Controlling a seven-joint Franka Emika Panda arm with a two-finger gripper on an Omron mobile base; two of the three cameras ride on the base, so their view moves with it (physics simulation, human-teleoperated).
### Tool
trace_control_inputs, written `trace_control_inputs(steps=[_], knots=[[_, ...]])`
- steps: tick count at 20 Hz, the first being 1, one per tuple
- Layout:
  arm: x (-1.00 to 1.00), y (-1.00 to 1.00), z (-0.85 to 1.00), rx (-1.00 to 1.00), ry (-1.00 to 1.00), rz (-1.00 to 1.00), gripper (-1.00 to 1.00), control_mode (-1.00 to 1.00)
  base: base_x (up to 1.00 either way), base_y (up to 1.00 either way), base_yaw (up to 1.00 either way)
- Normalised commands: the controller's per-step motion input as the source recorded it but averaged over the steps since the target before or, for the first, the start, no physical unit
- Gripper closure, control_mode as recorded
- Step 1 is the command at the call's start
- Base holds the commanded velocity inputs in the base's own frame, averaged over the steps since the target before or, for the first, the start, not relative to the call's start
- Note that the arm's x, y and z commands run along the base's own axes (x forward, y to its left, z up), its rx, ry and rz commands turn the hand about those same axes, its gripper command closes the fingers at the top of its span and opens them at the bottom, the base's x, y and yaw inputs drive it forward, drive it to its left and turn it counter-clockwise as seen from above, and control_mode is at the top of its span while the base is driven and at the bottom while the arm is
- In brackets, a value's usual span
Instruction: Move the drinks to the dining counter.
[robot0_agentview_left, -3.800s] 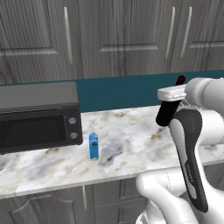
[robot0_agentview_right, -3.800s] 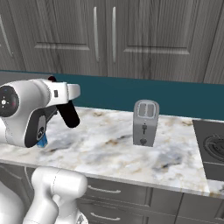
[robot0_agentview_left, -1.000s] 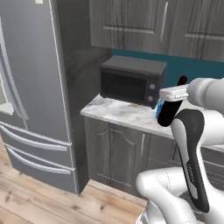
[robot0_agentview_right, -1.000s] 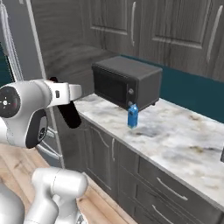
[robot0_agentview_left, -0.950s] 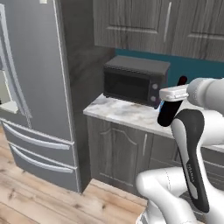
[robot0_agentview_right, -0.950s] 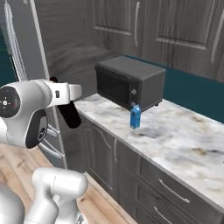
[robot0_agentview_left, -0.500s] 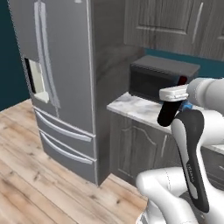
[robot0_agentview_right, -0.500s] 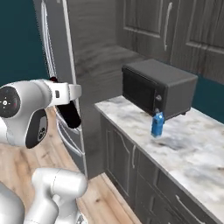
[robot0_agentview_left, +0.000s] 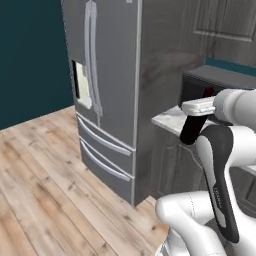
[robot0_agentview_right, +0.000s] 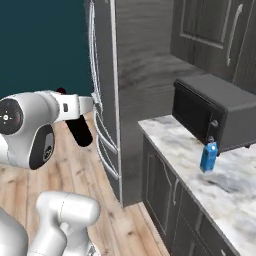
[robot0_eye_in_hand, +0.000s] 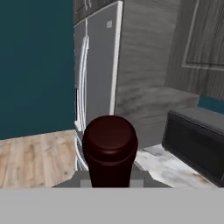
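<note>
The gripper (robot0_agentview_right: 80, 122) was held out in the air in front of the robot, shut on the slim dark bottle (robot0_agentview_right: 79, 131), which hung below the white hand, tilted, over the wooden floor (robot0_agentview_right: 85, 165). In the hand view the bottle's rounded dark-red cap (robot0_eye_in_hand: 110, 139) sat directly before the camera; the gripper's fingertips were hidden behind it, so the exact contact could not be made out. In the left base view the bottle (robot0_agentview_left: 192, 130) crossed in front of the table's edge. The small blue carton (robot0_agentview_right: 208, 157) stood upright on the marble-look table (robot0_agentview_right: 200, 185), just in front of the black microwave (robot0_agentview_right: 215, 117) and well apart from the bottle. A grey refrigerator (robot0_agentview_left: 107, 90) stood to the left of the table, against a teal wall (robot0_agentview_left: 30, 55).
</note>
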Motion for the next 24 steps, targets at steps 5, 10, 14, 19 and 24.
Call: trace_control_inputs(steps=[5, 10, 14, 19, 24], knots=[[0.0, 0.0, 0.0, 0.0, 0.0, 0.0, 1.0, 1.0, -0.21, 0.11, 0.39], [0.0, 0.0, 0.0, 0.0, 0.0, 0.0, 1.0, 1.0, -0.23, 0.03, 0.37], [0.0, 0.0, 0.0, 0.0, 0.0, 0.0, 1.0, 1.0, -0.16, 0.13, 0.37], [0.0, 0.0, 0.0, 0.0, 0.0, 0.0, 1.0, 1.0, -0.13, 0.08, 0.35], [0.0, 0.0, 0.0, 0.0, 0.0, 0.0, 1.0, 1.0, -0.2, 0.0, 0.36]])
